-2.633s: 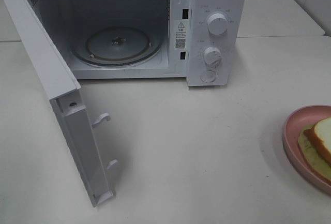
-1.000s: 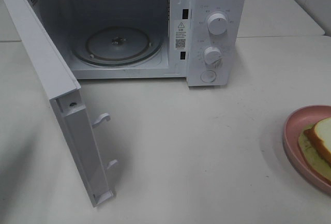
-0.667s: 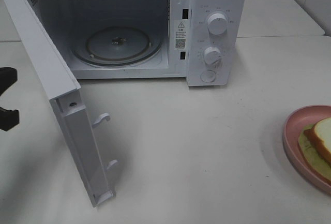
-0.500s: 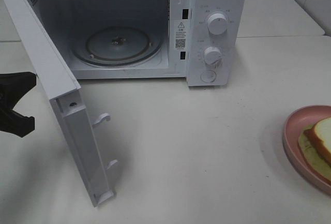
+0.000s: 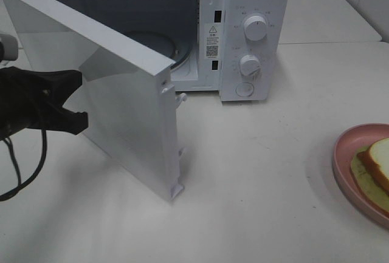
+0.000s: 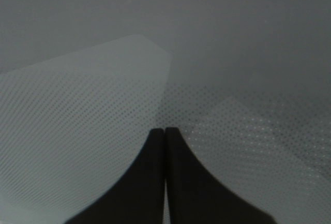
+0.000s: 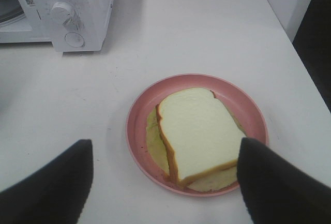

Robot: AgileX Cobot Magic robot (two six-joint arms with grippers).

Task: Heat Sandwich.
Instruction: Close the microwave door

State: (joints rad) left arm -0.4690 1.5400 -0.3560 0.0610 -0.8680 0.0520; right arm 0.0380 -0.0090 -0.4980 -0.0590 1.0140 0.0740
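Low at the right edge of the high view, on the white table [image 5: 255, 184]: sandwich [image 5: 375, 172] lying on a pink plate [image 5: 341, 157]. Right fingers [image 7: 165, 182] spread wide on both sides of it, holding nothing. At middle left, left fingers [image 5: 74, 102] pressed together against the half-open door [image 5: 121, 93]. Farthest back, upper middle: white microwave [image 5: 255, 32].

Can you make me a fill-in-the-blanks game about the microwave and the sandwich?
1. The sandwich lies on a round plate coloured ____.
2. The microwave has ____ round knobs on its front.
3. The left gripper is ____, its tips against the microwave door.
4. The right gripper hangs ____ above the sandwich.

Missing words: pink; two; shut; open
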